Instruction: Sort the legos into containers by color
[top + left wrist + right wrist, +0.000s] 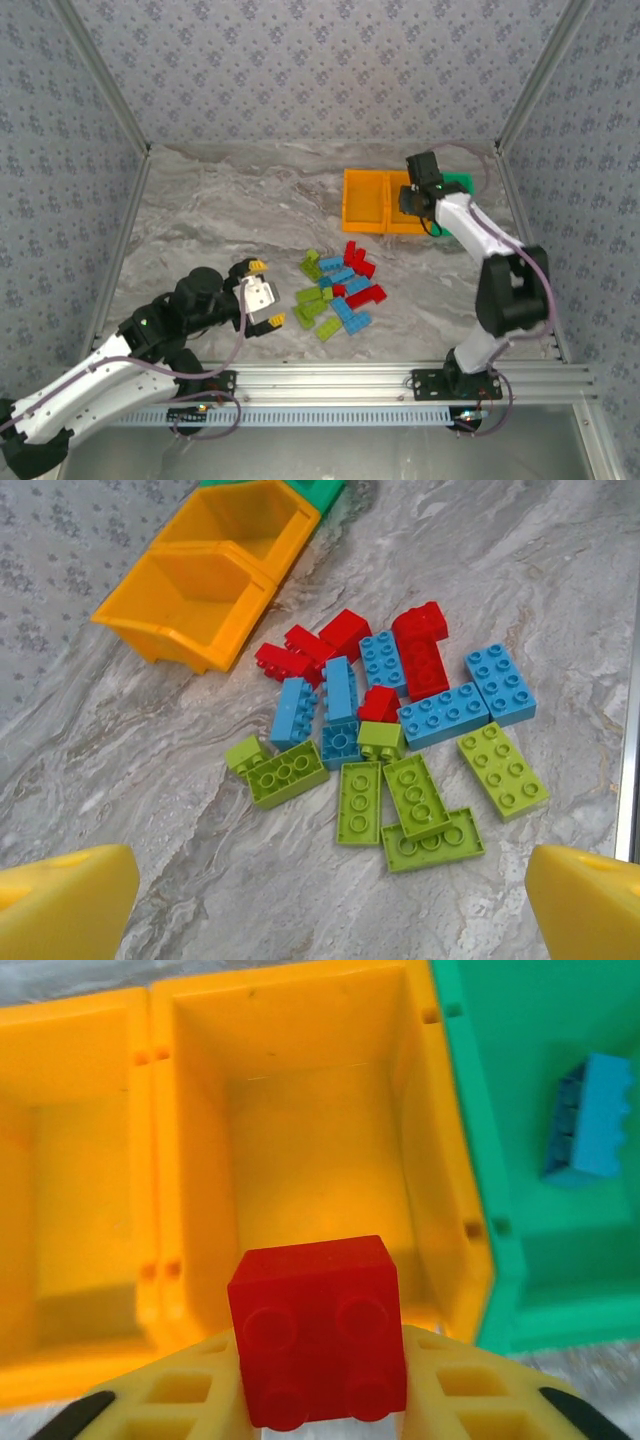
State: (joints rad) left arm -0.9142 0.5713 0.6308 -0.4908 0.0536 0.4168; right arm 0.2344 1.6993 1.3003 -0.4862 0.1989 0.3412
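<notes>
Red brick (318,1330) is being held between the fingers of the right gripper (412,200), studs facing the wrist camera, over the near wall of the middle orange bin (300,1130). The green bin (520,1080) is sitting just beside it on the right, and one blue brick (590,1120) is lying inside that. The second orange bin (70,1180) is being seen as empty on the left.

Risks being flagged:
- The brick appears to be pinched by its lower part only, so it may be tipped or rotated on release and bounced off the near rim onto the desk (230,210).
- Height above the bin can't be judged from the wrist view; probably low, but a high drop is making bounce-out likelier.
- The walls between bins are thin. If the release is being made off-centre to the right, red is being mixed with blue.
- No bin matches blue or red by colour, so the assignment is being set by first drops. One wrong drop is spoiling the scheme.

Left gripper (266,292) is being kept wide and empty, near the main pile of legos (380,705) in the middle of the desk. The arms are well apart, so no clash is being expected.
</notes>
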